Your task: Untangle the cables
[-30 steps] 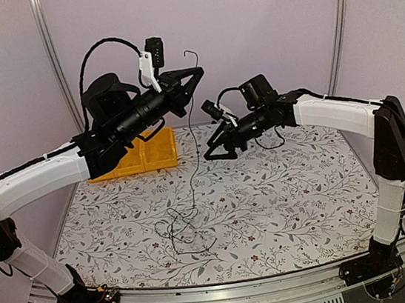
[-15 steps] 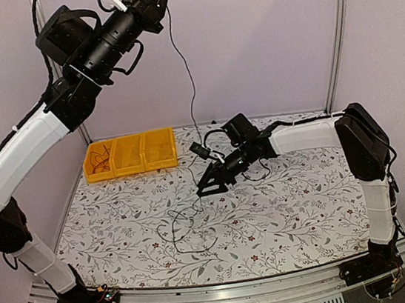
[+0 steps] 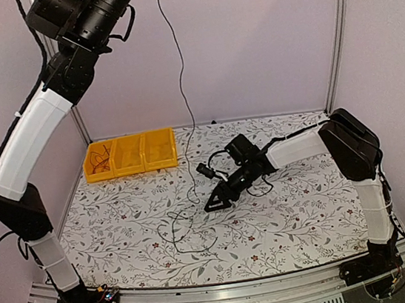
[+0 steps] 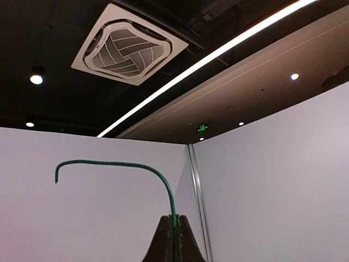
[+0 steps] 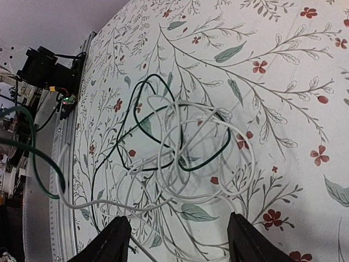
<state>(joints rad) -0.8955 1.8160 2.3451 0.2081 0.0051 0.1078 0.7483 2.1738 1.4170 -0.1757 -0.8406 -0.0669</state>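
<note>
Several thin cables (image 5: 174,147), pale and dark, lie in loose overlapping loops on the flowered table (image 3: 308,212), in its near half, a little to 7 o'clock of centre. Just beside the loops, at their 2 o'clock in the top view, the right gripper (image 3: 212,204) hangs low over the table with its tips aimed at 8 o'clock. Its wrist view shows both fingers (image 5: 117,243) spread wide with nothing between them and the loops lying ahead of the gap. One strand (image 3: 183,102) runs from the loops straight up past the back wall to the top edge. At the table's 10 o'clock corner, three yellow bins (image 3: 146,151) stand touching in a row. The bin nearest 9 o'clock holds a small heap of thin wire (image 3: 99,163), its colour hard to tell. Nearest the top camera, the left arm (image 3: 32,136) stands raised high. In its wrist view the left gripper (image 4: 174,219) is pinched tight on a green cable (image 4: 136,165), which arcs toward 9 o'clock and ends free in a downward hook.
</note>
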